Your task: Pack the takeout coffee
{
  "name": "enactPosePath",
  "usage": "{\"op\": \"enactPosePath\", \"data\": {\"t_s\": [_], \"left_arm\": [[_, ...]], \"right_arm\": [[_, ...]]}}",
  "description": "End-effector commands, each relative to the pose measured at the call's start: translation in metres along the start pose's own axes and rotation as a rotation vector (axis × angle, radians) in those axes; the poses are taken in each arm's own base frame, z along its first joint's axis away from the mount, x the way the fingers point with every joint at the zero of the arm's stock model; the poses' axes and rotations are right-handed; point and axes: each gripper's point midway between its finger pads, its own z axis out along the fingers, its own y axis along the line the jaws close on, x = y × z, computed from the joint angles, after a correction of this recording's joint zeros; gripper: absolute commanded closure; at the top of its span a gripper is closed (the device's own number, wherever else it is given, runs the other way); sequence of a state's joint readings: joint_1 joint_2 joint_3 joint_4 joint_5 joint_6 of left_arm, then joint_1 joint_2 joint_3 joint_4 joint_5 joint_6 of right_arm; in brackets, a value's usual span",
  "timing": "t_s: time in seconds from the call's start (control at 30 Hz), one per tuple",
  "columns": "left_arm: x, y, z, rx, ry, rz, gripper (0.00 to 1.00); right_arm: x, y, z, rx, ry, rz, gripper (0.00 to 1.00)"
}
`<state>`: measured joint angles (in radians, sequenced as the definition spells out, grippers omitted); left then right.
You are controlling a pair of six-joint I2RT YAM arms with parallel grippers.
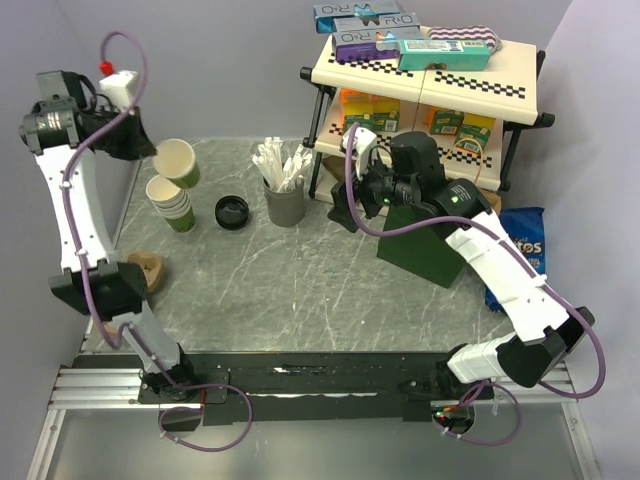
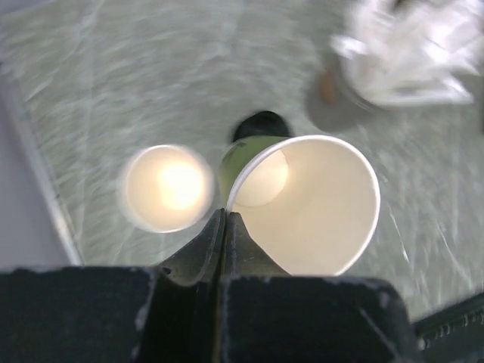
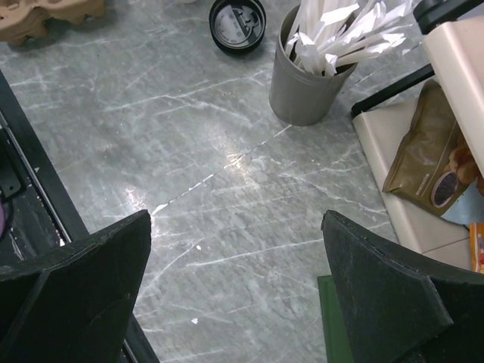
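Observation:
My left gripper [image 1: 158,150] [image 2: 224,214] is shut on the rim of a green paper cup [image 1: 178,162] [image 2: 318,204]. The cup is cream inside, has no lid, and hangs tilted above the table. Below it stands a stack of green cups [image 1: 172,205] [image 2: 165,187]. A round black lid [image 1: 232,211] [image 2: 261,125] [image 3: 237,24] lies flat on the table to their right. A takeout coffee with its lid on is out of view. My right gripper [image 1: 350,188] [image 3: 236,227] hangs open over bare table with nothing between its fingers.
A grey holder of white cutlery [image 1: 284,200] [image 3: 306,83] stands right of the lid. A dark green block [image 1: 425,250] sits under the right arm. A snack shelf [image 1: 430,80] is at the back right, and a cardboard cup carrier [image 1: 145,270] [image 3: 45,15] at the left.

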<state>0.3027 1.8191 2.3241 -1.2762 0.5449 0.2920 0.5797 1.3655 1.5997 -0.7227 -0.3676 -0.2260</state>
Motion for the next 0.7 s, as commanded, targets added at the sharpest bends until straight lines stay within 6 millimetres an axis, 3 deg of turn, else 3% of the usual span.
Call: {"op": "enactPosePath", "data": {"t_s": [0.0,0.07,0.1,0.17,0.2,0.4,0.5,0.67], "left_arm": [[0.017,-0.113,-0.021,0.333,-0.008,0.283,0.99],[0.042,-0.139,-0.009,0.387,0.071,0.336,0.99],[0.053,-0.169,-0.001,0.459,0.108,0.391,0.99],[0.076,-0.187,0.016,0.501,0.171,0.41,0.99],[0.083,-0.206,0.02,0.543,0.183,0.436,0.99],[0.12,-0.265,0.048,0.654,0.219,0.519,0.99],[0.142,-0.28,0.063,0.676,0.245,0.574,0.99],[0.172,-0.282,0.092,0.68,0.289,0.568,0.99]], "right_arm": [[-0.024,-0.006,-0.013,0.025,-0.069,-0.021,0.0],[-0.023,-0.009,-0.014,0.033,-0.069,-0.006,0.0],[-0.023,-0.01,-0.014,0.035,-0.068,0.007,0.0],[-0.021,-0.012,-0.014,0.036,-0.065,0.02,0.0],[-0.02,-0.013,-0.013,0.038,-0.06,0.024,0.0],[-0.012,-0.017,-0.019,0.072,-0.053,0.014,0.0],[-0.002,-0.019,-0.024,0.09,-0.042,0.03,0.0],[0.017,-0.013,-0.026,0.069,-0.004,0.066,0.0]]}}
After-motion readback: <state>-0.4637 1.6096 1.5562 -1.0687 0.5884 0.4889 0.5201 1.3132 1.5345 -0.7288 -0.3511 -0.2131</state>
